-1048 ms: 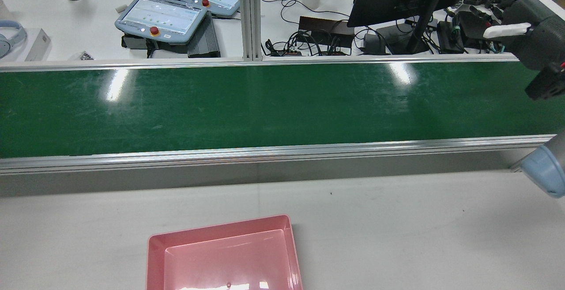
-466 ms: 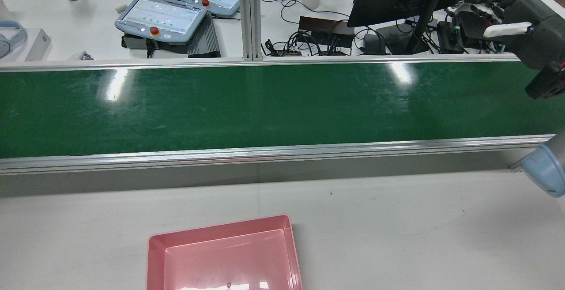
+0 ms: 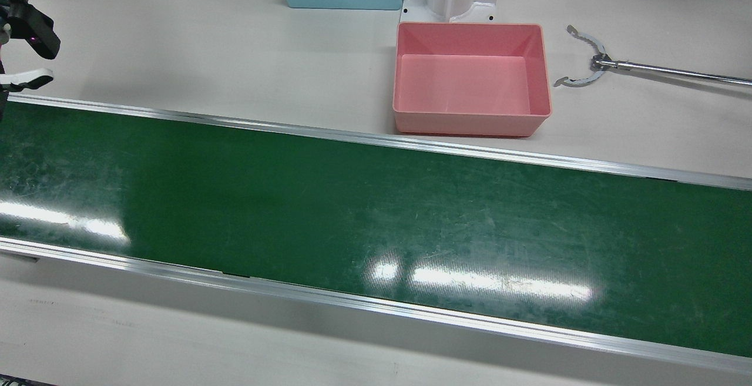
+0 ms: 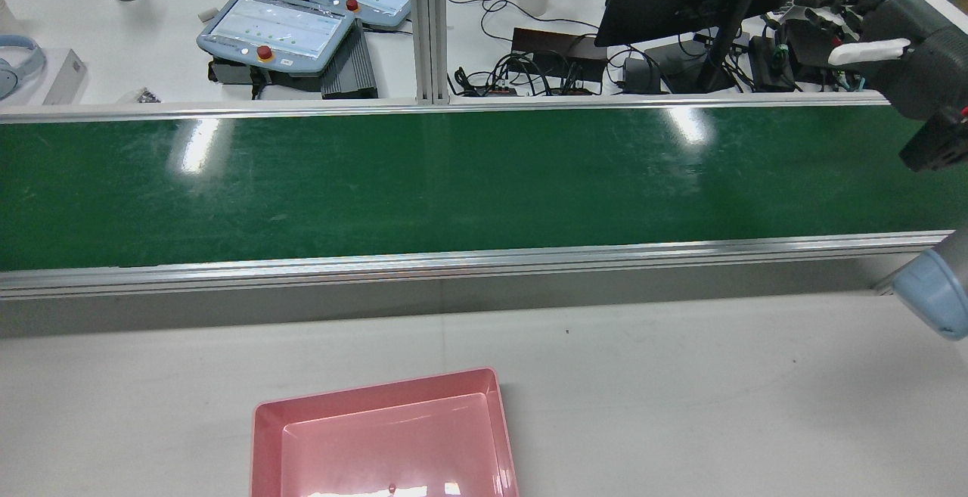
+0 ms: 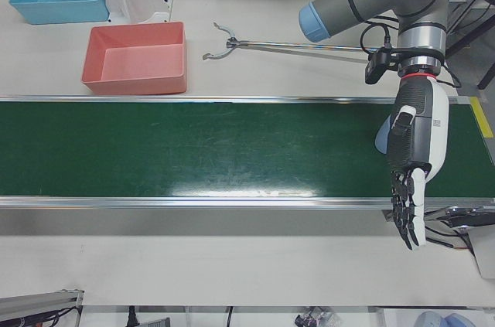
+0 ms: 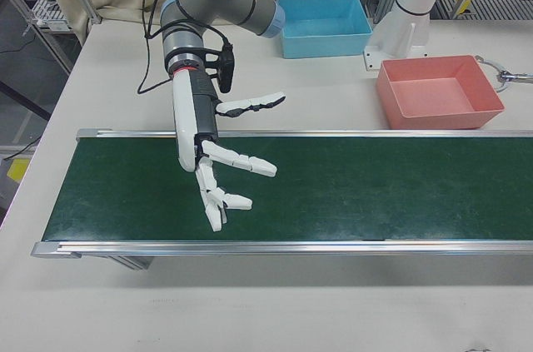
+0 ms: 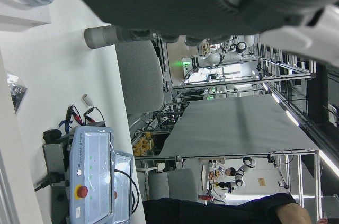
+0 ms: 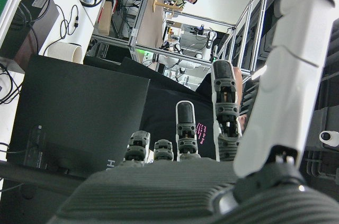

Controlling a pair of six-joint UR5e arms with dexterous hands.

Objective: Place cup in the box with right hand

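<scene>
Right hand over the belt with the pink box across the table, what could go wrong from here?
1. No cup shows on the belt in any view, so the open right hand has nothing to grasp yet; a late reaction could miss a cup when one arrives.
2. The pink box sits far from that hand, so a long carry could loosen the hold.
3. The reacher tool lies beside the box and could be bumped.

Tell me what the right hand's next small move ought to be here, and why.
Probably none yet: hold the right hand open over the green belt. No cup shows on the belt in any view, and the pink box sits empty beside it, so there is nothing to reach for.
</scene>
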